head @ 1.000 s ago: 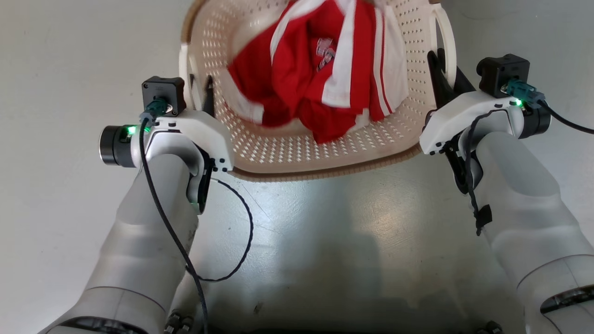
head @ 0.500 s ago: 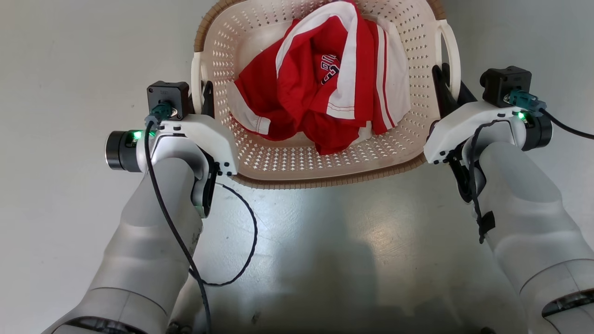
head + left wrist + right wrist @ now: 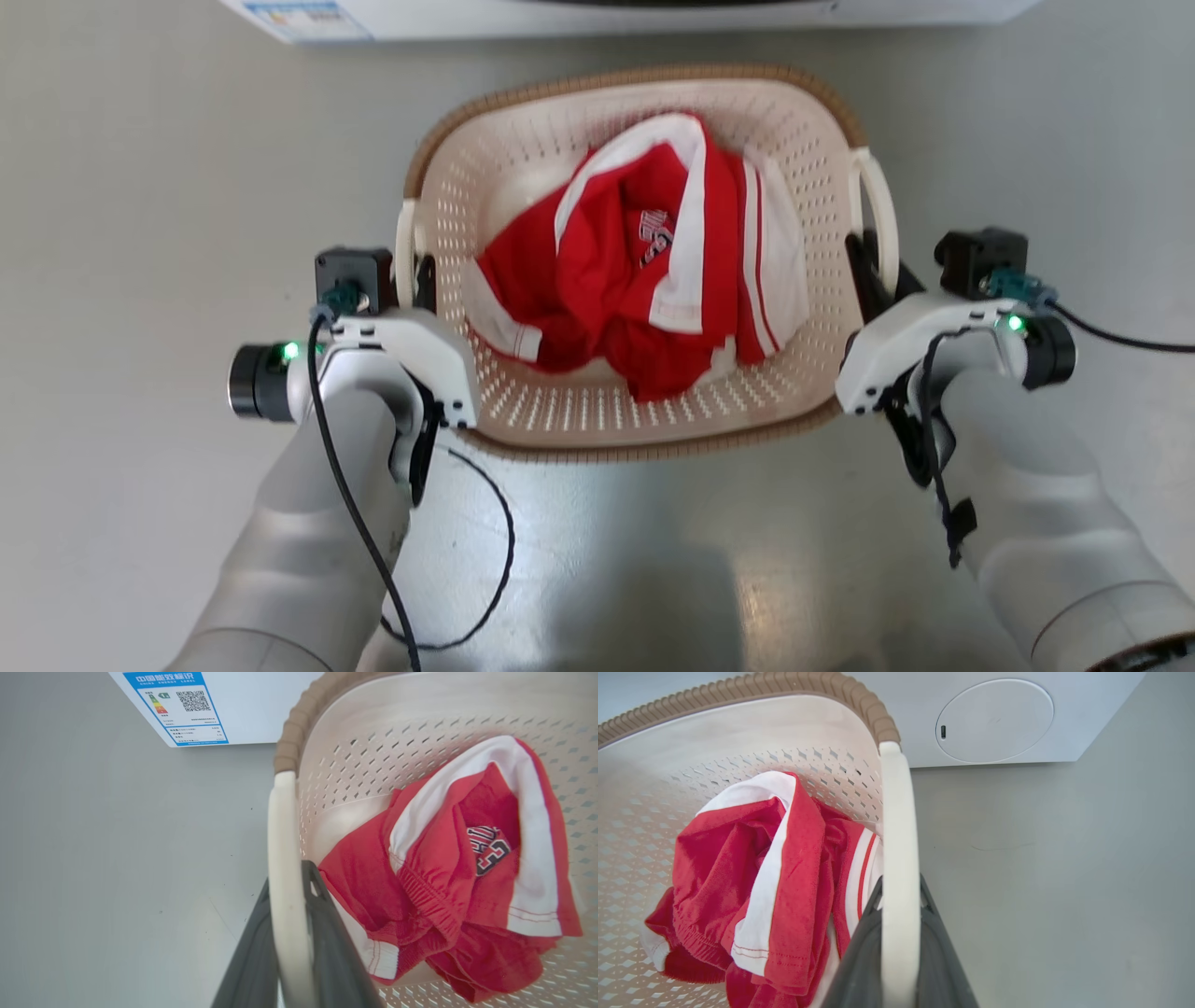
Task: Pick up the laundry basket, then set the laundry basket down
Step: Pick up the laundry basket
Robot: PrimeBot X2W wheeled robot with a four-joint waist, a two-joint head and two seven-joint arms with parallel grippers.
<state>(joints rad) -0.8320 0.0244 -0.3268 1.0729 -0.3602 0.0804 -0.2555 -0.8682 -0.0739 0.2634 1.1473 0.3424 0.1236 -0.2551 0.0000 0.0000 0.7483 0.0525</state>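
Left wrist view shows a blue label [image 3: 182,707]; right wrist view, a round hatch [image 3: 994,718]. The laundry basket [image 3: 635,455] lies long 9-to-3 o'clock; left gripper [image 3: 413,280] and right gripper [image 3: 868,266] clamp its handles [image 3: 882,210].

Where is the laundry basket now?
Head view, centre: the laundry basket is between the left claw and the right claw, each clamping a side handle; washing machine beyond.

right hand [image 3: 900,887] gripping laundry basket [image 3: 738,728] handle, red garment [image 3: 794,868] inside
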